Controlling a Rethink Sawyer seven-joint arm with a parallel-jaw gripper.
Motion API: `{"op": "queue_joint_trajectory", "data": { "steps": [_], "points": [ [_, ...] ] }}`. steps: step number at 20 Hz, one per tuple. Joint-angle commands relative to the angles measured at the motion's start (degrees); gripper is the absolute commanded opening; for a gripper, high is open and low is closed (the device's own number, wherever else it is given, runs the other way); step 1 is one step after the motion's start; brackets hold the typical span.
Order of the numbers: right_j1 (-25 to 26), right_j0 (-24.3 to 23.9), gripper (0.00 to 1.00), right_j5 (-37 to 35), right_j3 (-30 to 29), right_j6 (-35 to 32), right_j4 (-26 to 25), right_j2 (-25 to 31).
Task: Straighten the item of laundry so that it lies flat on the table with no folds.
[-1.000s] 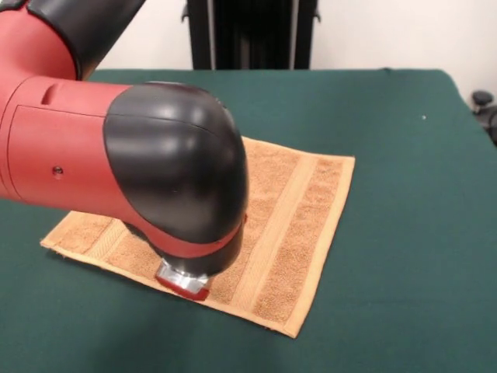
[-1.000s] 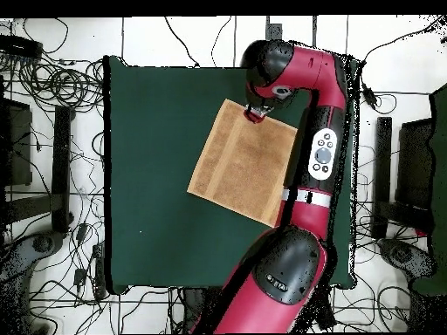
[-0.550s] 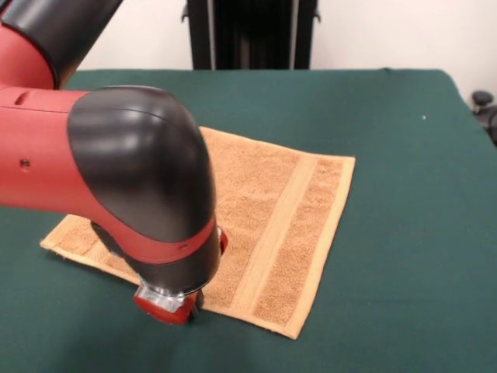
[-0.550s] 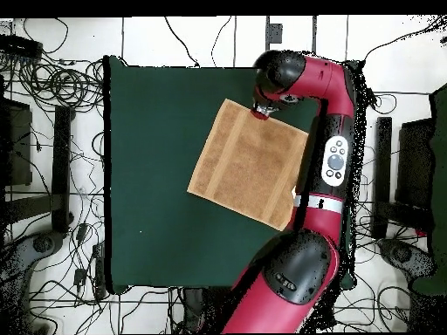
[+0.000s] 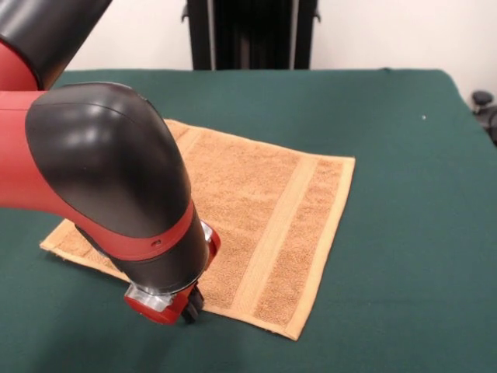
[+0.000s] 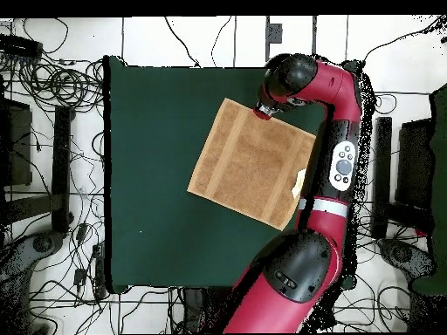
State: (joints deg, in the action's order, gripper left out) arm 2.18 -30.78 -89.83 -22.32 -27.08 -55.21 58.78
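The towel (image 5: 233, 225) looks spread flat on the table (image 5: 404, 194), right of its centre, with no folds showing, so little seems left, while the gripper (image 5: 167, 303) sits at its near edge, whether its fingers are open or closed impossible to tell.

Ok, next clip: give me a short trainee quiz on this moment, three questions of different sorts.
1. True or false: the towel is bunched in a heap.
2. Where is the pincer? A) over the towel's middle; B) at the towel's edge; C) over bare table, far from the towel.
3. Fill in: the table's surface is dark ____.

Key: 1 false, it lies spread out; 2 B; 3 green.
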Motion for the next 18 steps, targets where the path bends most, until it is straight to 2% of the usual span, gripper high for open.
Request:
{"op": "queue_joint_trajectory", "data": {
  "steps": [1,6,10,15,18],
  "points": [
    [9.72,3.63,0.0,6.85,-1.45,-13.62,-3.5,-5.41],
    [9.21,3.67,0.0,10.55,-2.35,-13.82,-1.83,-6.87],
    [7.71,3.94,0.0,9.88,-3.27,-14.48,0.59,-8.1],
    [3.31,3.51,0.0,11.59,-9.81,-17.14,5.36,-12.09],
    [2.37,3.65,0.0,12.8,-12.19,-17.36,8.01,-13.82]
  ]
}}
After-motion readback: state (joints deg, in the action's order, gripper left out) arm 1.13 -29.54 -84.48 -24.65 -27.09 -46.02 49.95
